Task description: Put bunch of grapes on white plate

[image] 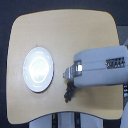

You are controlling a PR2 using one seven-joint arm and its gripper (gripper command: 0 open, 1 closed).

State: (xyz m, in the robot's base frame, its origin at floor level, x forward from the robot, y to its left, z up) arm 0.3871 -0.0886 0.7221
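On the tan table [65, 35], my end effector [67, 76] hangs over the bunch of grapes [69, 92]; I cannot tell its spread. I'd grip mid-cluster, lift clear, then carry toward the white plate [38, 69].

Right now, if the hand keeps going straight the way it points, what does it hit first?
The hand points toward the exterior view's left. The white plate looks first in that line, though height above the table is unclear. The grapes sit just below the hand in this view, off the line.

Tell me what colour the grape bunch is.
Dark purple-black; the bunch of grapes shows only in the exterior view.
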